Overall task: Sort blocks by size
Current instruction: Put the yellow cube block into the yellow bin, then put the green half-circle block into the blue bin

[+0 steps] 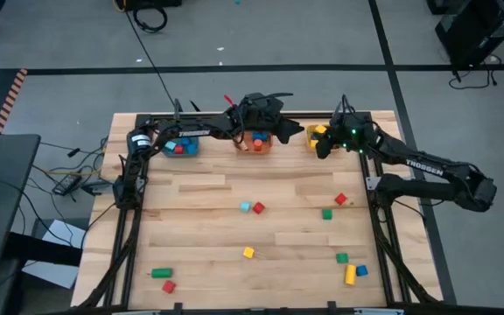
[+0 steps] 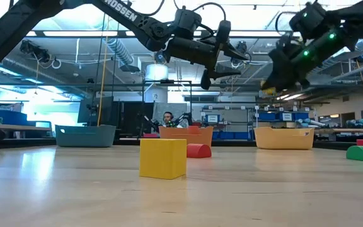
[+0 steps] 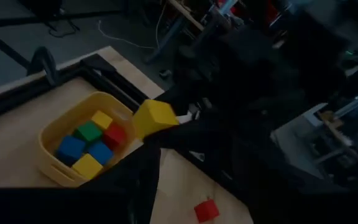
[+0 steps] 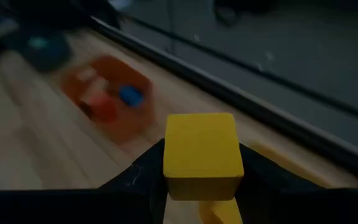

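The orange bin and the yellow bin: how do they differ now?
The orange bin lies under the left gripper, whose fingers are empty; the yellow bin lies beside the right gripper, which holds a yellow cube. Orange sits mid-edge, yellow rightward. Both hold blocks.

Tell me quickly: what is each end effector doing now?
Left end effector: above the orange bin, cannot be told.
Right end effector: closed on a yellow block.

Three bins in row along far edge of counter (image 1: pixel 199 201): left bin (image 1: pixel 180 146), middle bin (image 1: pixel 256 143), right bin (image 1: pixel 317 136), each with blocks inside. Left gripper (image 1: pixel 280 129) above middle bin. Right gripper (image 1: pixel 322 140) above right bin, block (image 4: pixel 201 154) between fingers. Loose blocks (image 1: pixel 252 207) scattered across near half of counter.
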`<state>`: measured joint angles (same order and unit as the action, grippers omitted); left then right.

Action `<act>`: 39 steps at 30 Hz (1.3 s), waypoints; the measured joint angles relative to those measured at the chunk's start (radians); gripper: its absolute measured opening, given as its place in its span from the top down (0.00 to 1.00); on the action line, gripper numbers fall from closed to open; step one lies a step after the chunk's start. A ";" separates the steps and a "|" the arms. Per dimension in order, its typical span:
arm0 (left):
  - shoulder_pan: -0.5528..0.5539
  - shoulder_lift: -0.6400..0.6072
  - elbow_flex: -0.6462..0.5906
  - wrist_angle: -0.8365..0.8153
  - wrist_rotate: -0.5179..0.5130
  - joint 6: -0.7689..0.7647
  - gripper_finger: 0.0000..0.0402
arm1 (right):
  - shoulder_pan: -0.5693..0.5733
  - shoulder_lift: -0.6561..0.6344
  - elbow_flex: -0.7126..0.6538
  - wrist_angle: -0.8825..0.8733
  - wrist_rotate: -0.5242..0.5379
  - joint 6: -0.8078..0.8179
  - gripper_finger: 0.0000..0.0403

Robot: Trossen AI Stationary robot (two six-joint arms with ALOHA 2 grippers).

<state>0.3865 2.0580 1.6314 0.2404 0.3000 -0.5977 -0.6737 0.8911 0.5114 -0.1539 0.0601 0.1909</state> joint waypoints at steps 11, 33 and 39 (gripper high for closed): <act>0.015 -0.159 0.001 -0.250 -0.083 0.314 0.59 | -0.146 0.278 0.139 -0.254 -0.027 0.111 0.62; 0.018 -0.620 -0.504 -0.302 -0.223 0.436 0.59 | -0.161 0.375 0.211 -0.315 -0.027 0.366 0.41; 0.019 -0.753 -0.641 -0.285 -0.270 0.437 0.59 | -0.139 0.249 0.211 -0.336 -0.061 0.466 0.43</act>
<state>0.4053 1.3050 0.9908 -0.0449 0.0303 -0.1607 -0.8126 1.1396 0.7219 -0.4895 -0.0012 0.6567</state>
